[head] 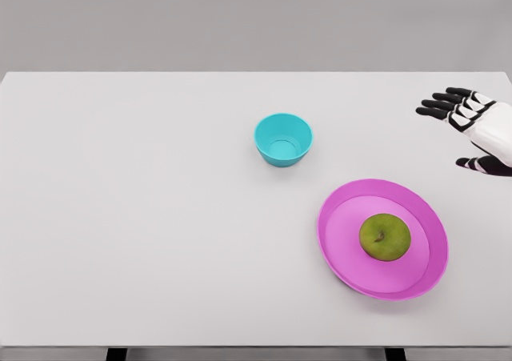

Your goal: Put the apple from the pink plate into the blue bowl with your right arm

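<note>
A: Where's the green apple (385,237)?

B: On the pink plate (340,237), at about its centre. The right hand (472,129) hovers at the table's (128,217) right edge, fingers spread, holding nothing, well apart from the fruit.

A: The risk?

B: I'd say a round apple rolls. A glancing touch could nudge it off the shallow plate. The blue bowl (283,139) looks narrow, so a loose release might miss it or tip it.

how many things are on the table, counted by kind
apple: 1, green, on the plate
plate: 1, pink
bowl: 1, blue, holds nothing
total: 3
The right hand hovers open at the table's right edge, holding nothing.
</note>
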Robot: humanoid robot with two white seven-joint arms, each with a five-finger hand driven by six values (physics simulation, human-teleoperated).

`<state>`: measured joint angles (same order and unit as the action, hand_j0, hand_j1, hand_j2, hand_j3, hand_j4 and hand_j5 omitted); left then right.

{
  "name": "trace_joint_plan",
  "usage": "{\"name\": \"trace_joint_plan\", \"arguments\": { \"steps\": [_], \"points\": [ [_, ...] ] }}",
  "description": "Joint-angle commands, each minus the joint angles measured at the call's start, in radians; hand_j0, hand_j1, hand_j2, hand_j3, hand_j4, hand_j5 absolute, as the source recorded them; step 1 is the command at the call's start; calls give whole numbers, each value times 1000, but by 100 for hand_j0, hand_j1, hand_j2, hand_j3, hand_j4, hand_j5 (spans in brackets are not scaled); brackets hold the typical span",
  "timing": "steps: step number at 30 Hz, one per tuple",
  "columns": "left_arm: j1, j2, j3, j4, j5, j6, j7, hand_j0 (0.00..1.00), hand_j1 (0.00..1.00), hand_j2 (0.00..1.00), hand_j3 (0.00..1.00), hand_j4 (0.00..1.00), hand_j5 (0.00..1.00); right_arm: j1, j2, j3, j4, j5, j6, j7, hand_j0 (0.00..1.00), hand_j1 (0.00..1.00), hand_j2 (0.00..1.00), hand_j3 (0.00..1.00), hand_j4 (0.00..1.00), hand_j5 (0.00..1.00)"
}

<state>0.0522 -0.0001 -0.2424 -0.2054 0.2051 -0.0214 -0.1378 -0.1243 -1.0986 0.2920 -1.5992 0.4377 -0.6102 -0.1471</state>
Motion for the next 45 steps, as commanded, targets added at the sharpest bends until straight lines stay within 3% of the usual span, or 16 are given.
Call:
{"name": "trace_joint_plan", "arguments": {
  "steps": [1, 4, 7, 9, 10, 12, 15, 22, 27, 30, 31, 33, 45],
  "points": [
    [0, 0, 0, 0, 0, 0, 0, 100, 100, 100, 100, 100, 100, -2, -3, 2, 5, -7, -1, 0, 100, 100, 100, 100, 100, 100],
    [0, 0, 0, 0, 0, 0, 0, 100, 100, 100, 100, 100, 100, -2, -15, -2, -1, -10, -1, -6, 100, 100, 100, 100, 100, 100],
    [0, 0, 0, 0, 0, 0, 0, 100, 100, 100, 100, 100, 100, 12, -69, -5, -24, -13, -1, 4, 100, 100, 100, 100, 100, 100],
    [0, 0, 0, 0, 0, 0, 0, 100, 100, 100, 100, 100, 100, 11, -90, -5, -60, -10, -1, 116, 100, 100, 100, 100, 100, 100],
    [0, 0, 0, 0, 0, 0, 0, 100, 100, 100, 100, 100, 100, 8, -90, -7, -108, -13, -1, 271, 100, 100, 100, 100, 100, 100],
    [0, 0, 0, 0, 0, 0, 0, 100, 100, 100, 100, 100, 100, 0, -90, -10, -156, -20, -1, 457, 100, 100, 100, 100, 100, 100],
    [0, 0, 0, 0, 0, 0, 0, 100, 100, 100, 100, 100, 100, 0, -89, -22, -156, -53, -1, 564, 100, 100, 100, 100, 100, 100],
    [0, 0, 0, 0, 0, 0, 0, 100, 100, 100, 100, 100, 100, -17, -70, -17, -157, -54, -1, 584, 100, 100, 100, 100, 100, 100],
    [0, 0, 0, 0, 0, 0, 0, 100, 100, 100, 100, 100, 100, -37, -6, -5, -157, -56, -1, 586, 100, 100, 100, 100, 100, 100],
    [0, 0, 0, 0, 0, 0, 0, 100, 100, 100, 100, 100, 100, -71, 25, 33, -157, -56, -1, 615, 100, 100, 100, 100, 100, 100],
    [0, 0, 0, 0, 0, 0, 0, 100, 100, 100, 100, 100, 100, -107, 37, 82, -157, -56, -1, 636, 100, 100, 100, 100, 100, 100],
    [0, 0, 0, 0, 0, 0, 0, 100, 100, 100, 100, 100, 100, -141, 36, 144, -157, -56, -1, 636, 100, 100, 100, 100, 100, 100],
    [0, 0, 0, 0, 0, 0, 0, 100, 100, 100, 100, 100, 100, -146, 28, 170, -157, -56, -1, 636, 100, 100, 100, 100, 100, 100]
  ]
}}
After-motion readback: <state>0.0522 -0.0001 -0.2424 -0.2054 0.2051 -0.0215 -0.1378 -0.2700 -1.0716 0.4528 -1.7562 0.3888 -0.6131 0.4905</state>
